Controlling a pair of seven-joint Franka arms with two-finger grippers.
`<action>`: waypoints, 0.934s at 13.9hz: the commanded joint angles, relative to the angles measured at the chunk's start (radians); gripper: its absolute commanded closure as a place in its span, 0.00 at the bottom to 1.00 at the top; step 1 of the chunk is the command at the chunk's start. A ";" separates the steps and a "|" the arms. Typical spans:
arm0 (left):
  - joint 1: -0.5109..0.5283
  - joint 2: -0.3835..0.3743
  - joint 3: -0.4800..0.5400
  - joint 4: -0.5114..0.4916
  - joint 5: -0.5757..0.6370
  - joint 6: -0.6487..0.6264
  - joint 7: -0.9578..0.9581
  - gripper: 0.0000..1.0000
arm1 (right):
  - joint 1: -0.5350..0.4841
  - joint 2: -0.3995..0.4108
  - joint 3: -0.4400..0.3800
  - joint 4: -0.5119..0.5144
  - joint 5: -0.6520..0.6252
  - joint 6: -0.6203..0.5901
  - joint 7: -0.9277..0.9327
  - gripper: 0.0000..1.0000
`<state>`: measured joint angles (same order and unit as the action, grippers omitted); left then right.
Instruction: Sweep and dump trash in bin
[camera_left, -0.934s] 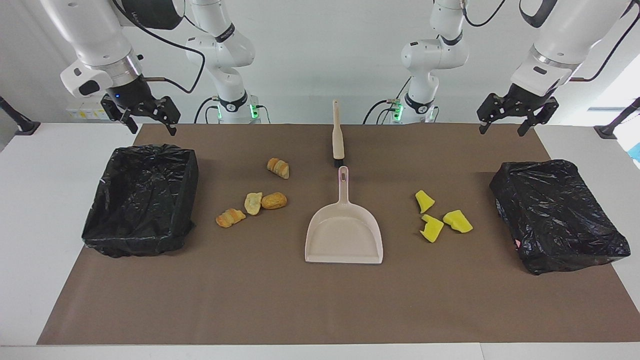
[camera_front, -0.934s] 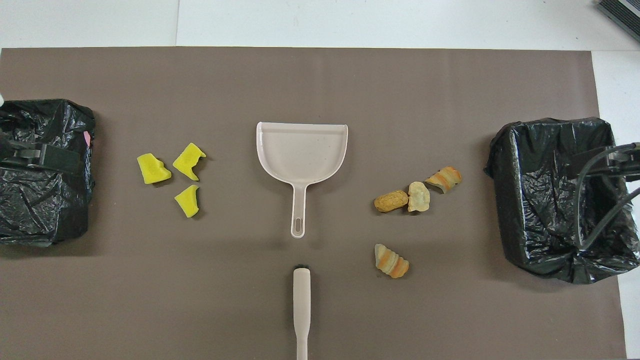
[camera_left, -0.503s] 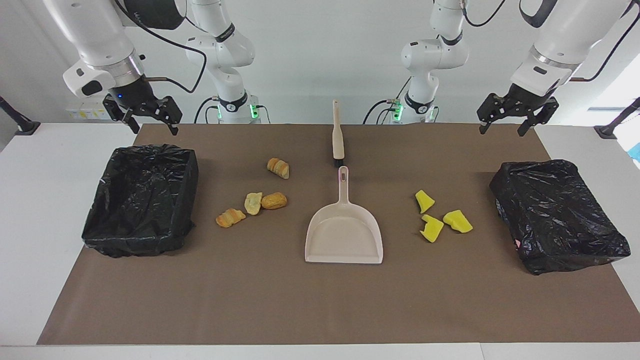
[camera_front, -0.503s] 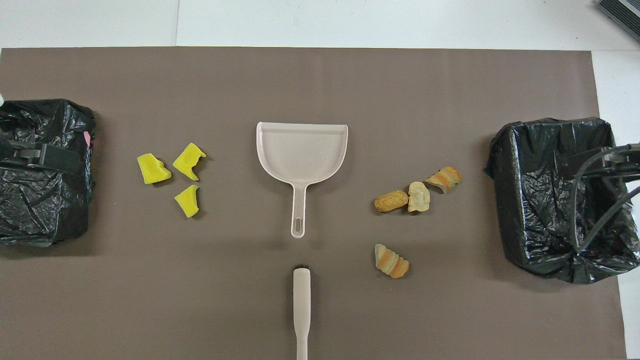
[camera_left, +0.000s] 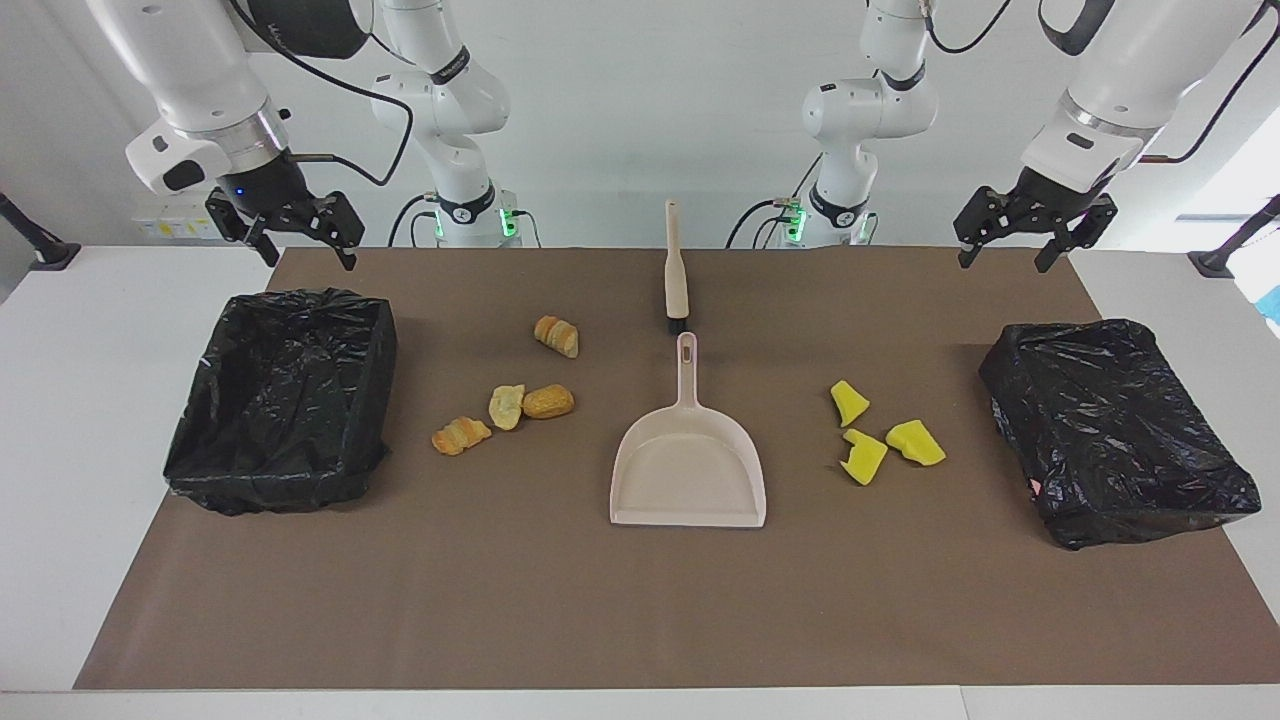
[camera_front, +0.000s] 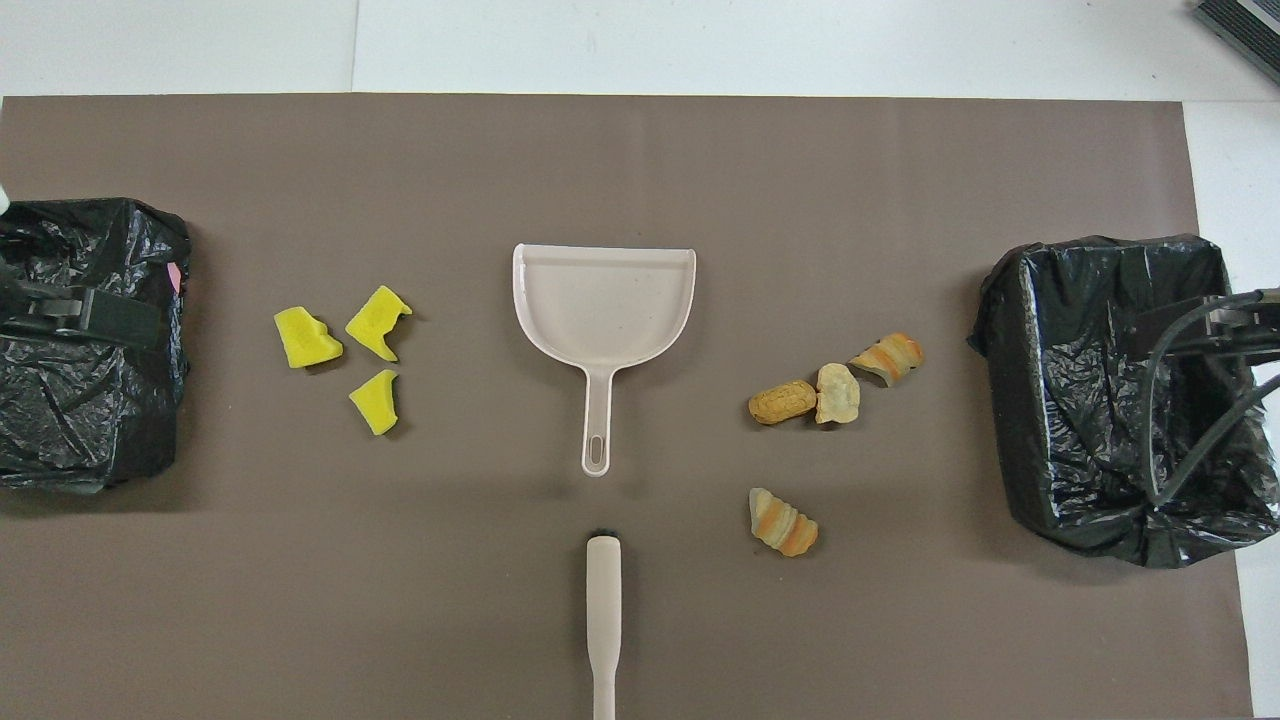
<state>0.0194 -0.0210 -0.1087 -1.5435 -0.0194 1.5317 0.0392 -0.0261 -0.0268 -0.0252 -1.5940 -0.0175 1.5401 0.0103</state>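
The trash lies on the brown mat in two groups. Three yellow chunks (camera_left: 864, 456) (camera_front: 377, 322) sit toward the left arm's end, several golden-brown bread pieces (camera_left: 548, 401) (camera_front: 782, 402) toward the right arm's end. Between them lies a beige dustpan (camera_left: 688, 470) (camera_front: 605, 310), handle toward the robots, with a beige brush (camera_left: 676, 270) (camera_front: 603, 610) in line with it, nearer the robots. A black-bagged bin (camera_left: 280, 400) (camera_front: 1110, 400) stands at the right arm's end, another bin (camera_left: 1110, 430) (camera_front: 90, 340) at the left arm's end. My right gripper (camera_left: 308, 258) hangs open above the mat's edge by its bin. My left gripper (camera_left: 1002, 262) hangs open, holding nothing.
The brown mat (camera_left: 600, 600) covers most of the white table (camera_left: 90, 400). Both arm bases stand at the robots' edge near the brush handle. Bare mat stretches from the dustpan's mouth to the table edge farthest from the robots.
The right arm has drifted very slightly toward the table's middle. The left arm and everything on the mat have stayed still.
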 joint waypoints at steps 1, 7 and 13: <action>-0.004 -0.017 -0.002 -0.015 0.007 -0.010 0.001 0.00 | 0.000 -0.022 -0.002 -0.021 0.016 -0.008 0.014 0.00; -0.051 -0.152 -0.012 -0.231 -0.025 0.001 -0.001 0.00 | -0.003 -0.022 -0.002 -0.021 0.016 -0.009 0.014 0.00; -0.375 -0.272 -0.014 -0.455 -0.088 0.100 -0.315 0.00 | 0.000 -0.022 -0.002 -0.021 0.010 -0.008 0.017 0.00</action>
<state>-0.2347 -0.2417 -0.1399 -1.8898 -0.1022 1.5457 -0.1571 -0.0261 -0.0271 -0.0266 -1.5945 -0.0175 1.5401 0.0103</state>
